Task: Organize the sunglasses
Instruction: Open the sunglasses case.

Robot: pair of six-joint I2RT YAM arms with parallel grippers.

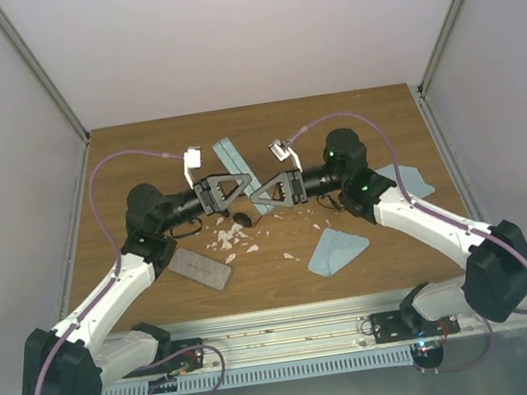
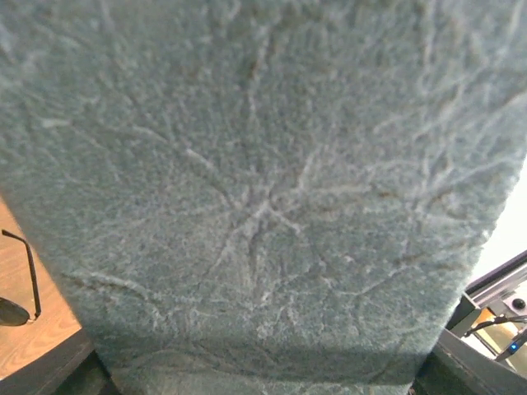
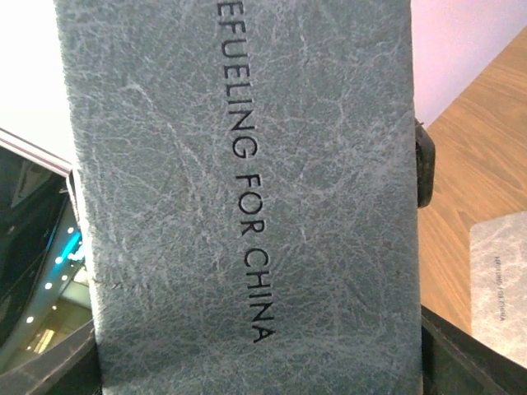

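Observation:
A blue-grey case (image 1: 231,155) with black lettering hangs above the middle of the table between both arms. It fills the left wrist view (image 2: 263,197) and the right wrist view (image 3: 165,206). My right gripper (image 1: 258,196) is shut on it from the right, and my left gripper (image 1: 241,184) is shut on it from the left, with a dark finger (image 2: 49,370) showing at the case's edge. The sunglasses with dark lenses (image 1: 243,219) lie on the wood just below the grippers. Their thin temple arm and one lens (image 2: 11,311) show at the left edge of the left wrist view.
A flat grey case (image 1: 200,267) lies front left and also shows in the right wrist view (image 3: 498,288). One light blue cloth (image 1: 335,249) lies front right, another (image 1: 408,180) by the right arm. Several small pale bits (image 1: 230,241) are scattered near the sunglasses.

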